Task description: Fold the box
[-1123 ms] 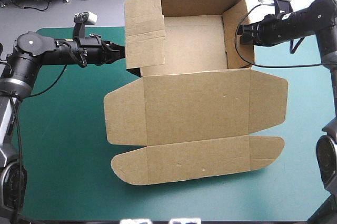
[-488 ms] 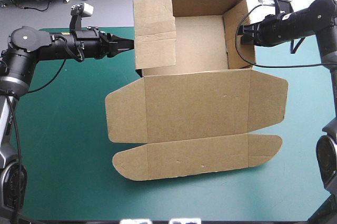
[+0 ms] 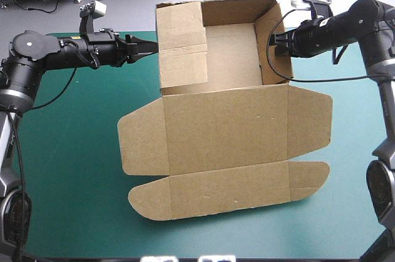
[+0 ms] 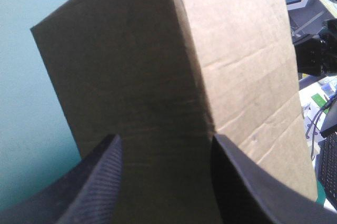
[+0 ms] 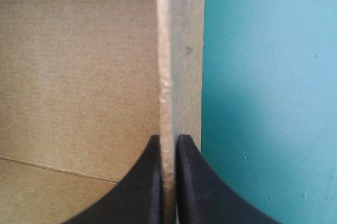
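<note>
Your right hand (image 5: 167,139) pinches the box's (image 3: 231,46) right wall, your left hand (image 4: 164,139) stands open at the left one; tray's up, but the lid (image 3: 225,123) lies flat, untucked

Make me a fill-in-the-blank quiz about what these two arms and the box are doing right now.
1. The right gripper is ____ on one wall of the box.
2. The left gripper, at the opposite wall, is ____.
3. The lid lies ____ on the table.
Missing words: shut; open; flat.
</note>
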Available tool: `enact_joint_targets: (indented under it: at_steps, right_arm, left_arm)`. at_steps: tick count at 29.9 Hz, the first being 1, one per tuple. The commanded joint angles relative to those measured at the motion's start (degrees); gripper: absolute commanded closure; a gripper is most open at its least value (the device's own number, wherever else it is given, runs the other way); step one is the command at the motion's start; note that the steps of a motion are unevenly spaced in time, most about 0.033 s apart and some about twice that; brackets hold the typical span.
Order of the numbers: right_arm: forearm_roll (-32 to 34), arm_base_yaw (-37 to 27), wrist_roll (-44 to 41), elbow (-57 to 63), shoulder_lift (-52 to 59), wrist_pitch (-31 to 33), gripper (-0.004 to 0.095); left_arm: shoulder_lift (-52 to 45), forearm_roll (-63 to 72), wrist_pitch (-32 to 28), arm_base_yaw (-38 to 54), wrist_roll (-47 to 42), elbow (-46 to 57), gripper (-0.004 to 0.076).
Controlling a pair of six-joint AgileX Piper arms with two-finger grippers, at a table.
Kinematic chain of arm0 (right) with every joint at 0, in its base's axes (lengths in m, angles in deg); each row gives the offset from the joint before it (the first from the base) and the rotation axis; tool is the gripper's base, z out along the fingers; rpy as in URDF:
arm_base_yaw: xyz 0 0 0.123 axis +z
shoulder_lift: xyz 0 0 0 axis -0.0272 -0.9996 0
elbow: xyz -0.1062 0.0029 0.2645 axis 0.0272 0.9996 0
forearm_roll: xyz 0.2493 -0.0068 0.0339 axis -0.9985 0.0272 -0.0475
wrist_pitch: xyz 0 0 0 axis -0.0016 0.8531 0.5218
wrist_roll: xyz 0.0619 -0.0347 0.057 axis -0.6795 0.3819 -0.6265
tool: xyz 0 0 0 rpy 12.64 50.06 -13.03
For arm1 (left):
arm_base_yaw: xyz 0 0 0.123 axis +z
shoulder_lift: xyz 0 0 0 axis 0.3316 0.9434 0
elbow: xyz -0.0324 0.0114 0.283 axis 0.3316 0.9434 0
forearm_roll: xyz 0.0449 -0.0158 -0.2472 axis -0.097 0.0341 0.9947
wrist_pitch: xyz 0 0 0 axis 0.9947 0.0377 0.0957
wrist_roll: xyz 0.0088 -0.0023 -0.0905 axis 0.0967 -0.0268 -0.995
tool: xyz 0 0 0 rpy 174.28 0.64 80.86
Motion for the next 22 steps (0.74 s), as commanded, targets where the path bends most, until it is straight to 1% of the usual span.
enact_joint_targets:
  at_steps: [1, 8, 14, 18, 22]
  right_arm:
    - [-2.2, 0.74, -1.18, -1.41, 2.86, -1.3, 0.0929]
    - [-1.89, 1.93, -2.0, -1.41, 2.86, -2.5, 0.0926]
    - [1.06, 4.53, -4.56, -1.41, 2.86, -4.69, 0.0925]
    - [4.0, 6.37, -6.92, -1.41, 2.86, -6.79, 0.0922]
    - [6.86, 7.85, -8.96, -1.41, 2.86, -7.2, 0.0921]
  left_arm:
    - [-2.04, 4.43, -1.47, -0.13, -0.53, -2.05, 0.0296]
    - [-2.04, 0.87, -1.47, -0.23, -3.48, -2.05, 0.0285]
    - [-2.04, -3.26, -2.93, -0.78, -6.63, -2.27, 0.0284]
    - [-2.04, -9.35, -5.6, -3.14, -10.37, -2.56, 0.0285]
    - [-2.04, -17.03, -9.74, -6.0, -15.39, -2.56, 0.0285]
